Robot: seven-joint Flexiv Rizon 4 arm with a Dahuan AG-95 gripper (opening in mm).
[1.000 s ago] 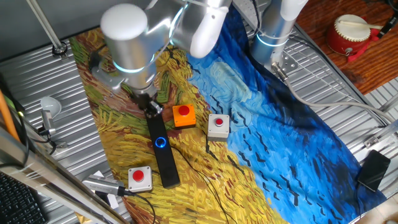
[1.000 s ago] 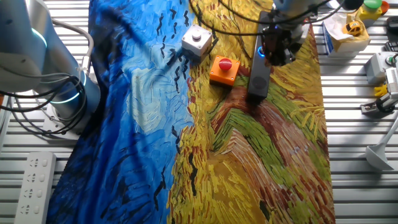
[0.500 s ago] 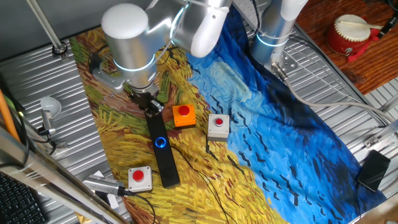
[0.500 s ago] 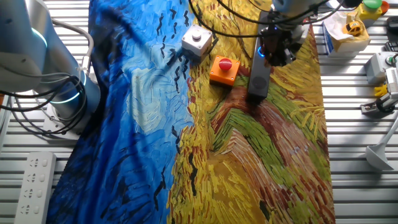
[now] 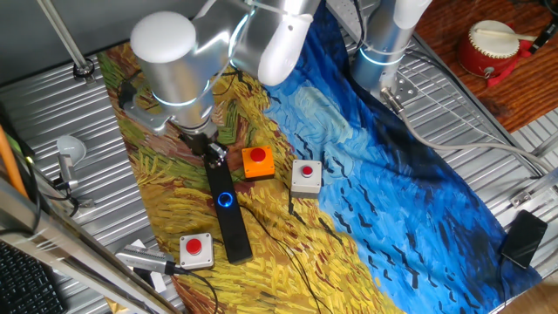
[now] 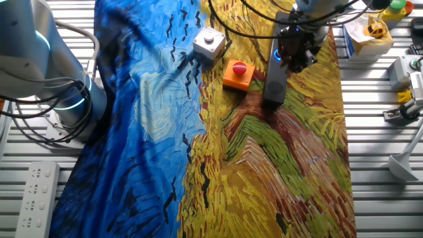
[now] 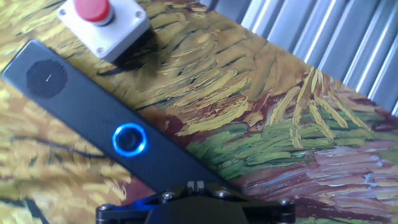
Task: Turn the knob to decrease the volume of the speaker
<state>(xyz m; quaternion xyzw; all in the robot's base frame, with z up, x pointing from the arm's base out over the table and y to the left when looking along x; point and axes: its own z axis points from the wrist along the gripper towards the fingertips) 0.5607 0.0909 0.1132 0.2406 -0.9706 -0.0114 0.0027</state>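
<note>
The speaker is a long black bar lying on the painted cloth. The knob, ringed in blue light, sits near its middle. My gripper hangs over the speaker's far end, just short of the knob, and is shut on nothing. In the other fixed view the gripper partly covers the speaker, and the knob's blue glow shows beside it. In the hand view the knob lies ahead of the closed fingertips on the speaker.
An orange box with a red button and a white button box stand right of the speaker. Another red-button box sits by its near end and also shows in the hand view. Thin cables cross the cloth.
The gripper has stayed in place over the speaker. The gripper stays shut and the speaker has not moved.
</note>
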